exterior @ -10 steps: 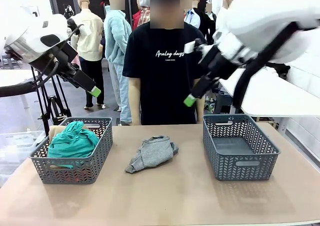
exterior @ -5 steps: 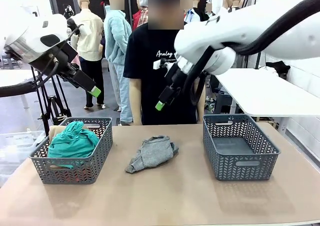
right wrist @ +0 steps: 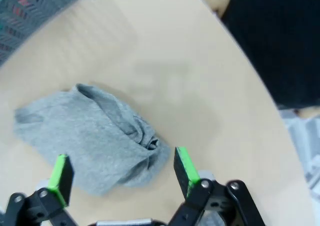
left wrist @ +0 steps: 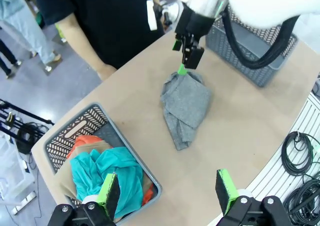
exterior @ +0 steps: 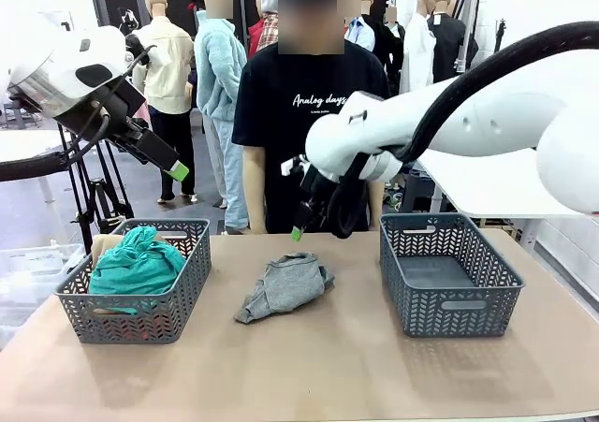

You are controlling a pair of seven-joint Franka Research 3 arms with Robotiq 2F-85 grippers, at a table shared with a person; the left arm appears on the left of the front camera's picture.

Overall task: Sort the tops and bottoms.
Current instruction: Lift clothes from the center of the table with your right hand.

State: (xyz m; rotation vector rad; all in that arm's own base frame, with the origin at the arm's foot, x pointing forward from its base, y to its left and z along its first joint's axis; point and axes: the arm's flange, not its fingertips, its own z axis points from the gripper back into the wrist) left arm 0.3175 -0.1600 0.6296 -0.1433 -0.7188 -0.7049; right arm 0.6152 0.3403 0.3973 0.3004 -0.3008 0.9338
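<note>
Grey garment (right wrist: 95, 143): crumpled directly beneath right gripper (right wrist: 120, 173), jaws spread wide to straddle it; left gripper (left wrist: 169, 193) likewise wide, empty.

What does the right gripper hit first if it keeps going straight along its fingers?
Most likely the grey garment: the right gripper, jaws open, points down at it, one end lying below the green pads. Height above it is unclear.
</note>
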